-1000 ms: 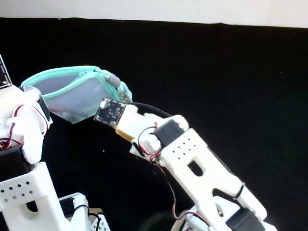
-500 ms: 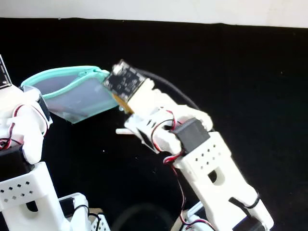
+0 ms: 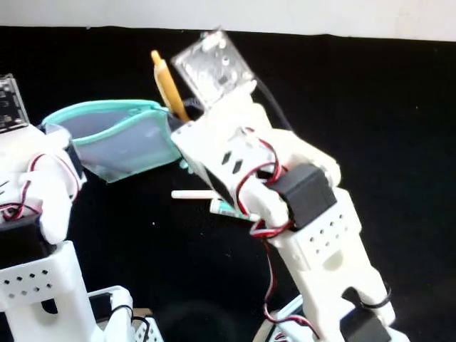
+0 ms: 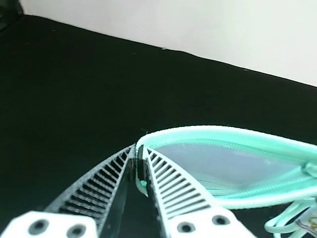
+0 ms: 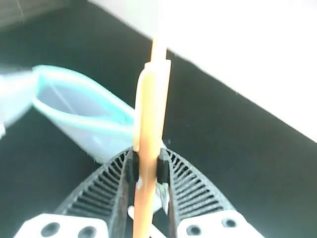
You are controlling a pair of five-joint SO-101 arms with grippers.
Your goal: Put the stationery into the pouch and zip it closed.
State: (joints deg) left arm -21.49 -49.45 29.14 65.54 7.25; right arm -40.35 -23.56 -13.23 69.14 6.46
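The mint-green pouch point(image 3: 117, 139) hangs open above the black table, its mouth facing up. My left gripper point(image 4: 138, 166) is shut on the pouch point(image 4: 233, 166) at its end rim. My right gripper point(image 5: 147, 166) is shut on a yellow pen point(image 5: 150, 134), gripping it near the clip. In the high view the yellow pen point(image 3: 166, 84) stands upright beside the pouch's right end, its top end well above the rim. A white pen point(image 3: 194, 194) and a green-and-white pen point(image 3: 229, 209) lie on the table under the right arm.
The black table point(image 3: 370, 107) stretches open to the right and behind the pouch. A white wall strip point(image 3: 285, 14) runs along the far edge. The arm bases point(image 3: 43, 285) stand at the near side.
My right arm has lifted and tipped back, raising the yellow pen upright beside the pouch's right end. The left arm has shifted slightly, still gripping the pouch.
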